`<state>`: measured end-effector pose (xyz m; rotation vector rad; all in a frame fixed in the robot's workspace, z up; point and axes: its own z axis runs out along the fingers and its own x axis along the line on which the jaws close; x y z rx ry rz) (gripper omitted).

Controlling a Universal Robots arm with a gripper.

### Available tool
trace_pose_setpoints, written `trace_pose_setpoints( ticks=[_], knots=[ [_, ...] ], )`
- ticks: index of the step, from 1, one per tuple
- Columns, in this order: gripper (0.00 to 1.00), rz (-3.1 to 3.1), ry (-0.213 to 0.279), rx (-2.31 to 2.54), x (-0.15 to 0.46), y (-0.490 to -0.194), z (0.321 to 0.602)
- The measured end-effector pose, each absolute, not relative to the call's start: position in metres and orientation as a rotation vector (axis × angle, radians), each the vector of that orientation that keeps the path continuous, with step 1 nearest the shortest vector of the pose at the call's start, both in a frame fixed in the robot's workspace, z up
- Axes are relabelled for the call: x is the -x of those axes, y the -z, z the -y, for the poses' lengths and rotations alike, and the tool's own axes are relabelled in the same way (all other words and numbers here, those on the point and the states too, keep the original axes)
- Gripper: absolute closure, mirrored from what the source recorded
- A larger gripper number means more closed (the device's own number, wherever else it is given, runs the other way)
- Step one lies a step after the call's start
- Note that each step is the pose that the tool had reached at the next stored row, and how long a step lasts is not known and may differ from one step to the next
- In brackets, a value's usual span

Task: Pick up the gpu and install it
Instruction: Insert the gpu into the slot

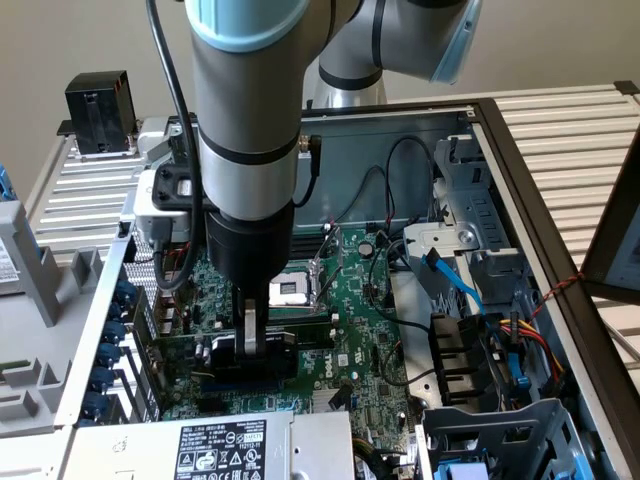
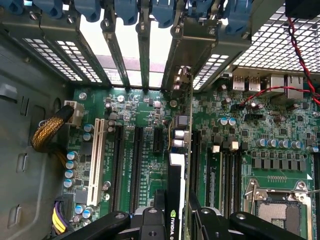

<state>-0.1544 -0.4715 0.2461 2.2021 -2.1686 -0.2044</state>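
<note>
The gpu (image 1: 285,345), a card with a black shroud, stands on edge low over the big green motherboard (image 1: 360,330) inside the open computer case. My gripper (image 1: 250,335) comes straight down on it, shut on the gpu's upper edge. In the wrist view the gpu (image 2: 174,185) appears edge-on between my two fingers (image 2: 156,220), lined up with a long black expansion slot. Its silver bracket (image 2: 182,82) reaches the rear slot openings. I cannot tell whether the card's edge is fully down in the slot.
Blue slot latches (image 1: 100,370) line the case's rear wall. The CPU socket (image 1: 290,290) lies just beyond the card. A power supply (image 1: 230,445), a drive cage (image 1: 500,430) and loose cables (image 1: 455,280) crowd the case. More expansion slots (image 2: 135,165) lie beside the card.
</note>
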Motion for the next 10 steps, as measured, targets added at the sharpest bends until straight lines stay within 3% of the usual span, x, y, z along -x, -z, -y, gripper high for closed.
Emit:
trace_pose_setpoints(
  ticks=[10],
  knots=[
    [0.73,2.168,0.204,-2.202,0.1551,-0.245,0.4715]
  ],
)
